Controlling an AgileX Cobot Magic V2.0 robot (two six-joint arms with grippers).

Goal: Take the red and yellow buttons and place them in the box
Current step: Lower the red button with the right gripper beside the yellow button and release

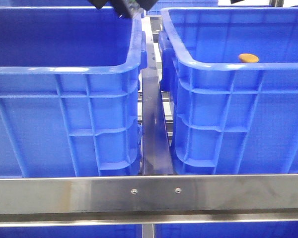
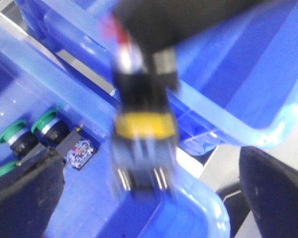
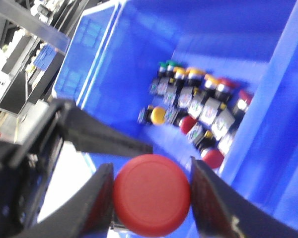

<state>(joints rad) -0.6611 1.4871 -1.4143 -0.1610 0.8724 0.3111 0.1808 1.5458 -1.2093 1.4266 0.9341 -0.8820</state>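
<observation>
My right gripper (image 3: 151,193) is shut on a red button (image 3: 151,194), its round cap pinched between both fingers. Below it a blue crate (image 3: 139,39) holds several red, yellow and green buttons (image 3: 198,106). My left gripper (image 2: 149,198) is open, its dark fingers (image 2: 25,188) far apart. Between them, blurred, hangs a switch body (image 2: 144,124) with a yellow band and a red top, under a black shape. In the front view a yellow button (image 1: 248,58) lies in the right crate (image 1: 228,99). The box is one of two alike crates; I cannot tell which.
The left crate (image 1: 64,114) stands beside the right one, with a dark metal bar (image 1: 153,129) in the gap. A steel rail (image 1: 149,194) crosses in front. Dark arm parts (image 1: 124,7) hang over the left crate's far corner. Green buttons (image 2: 20,136) lie in a crate.
</observation>
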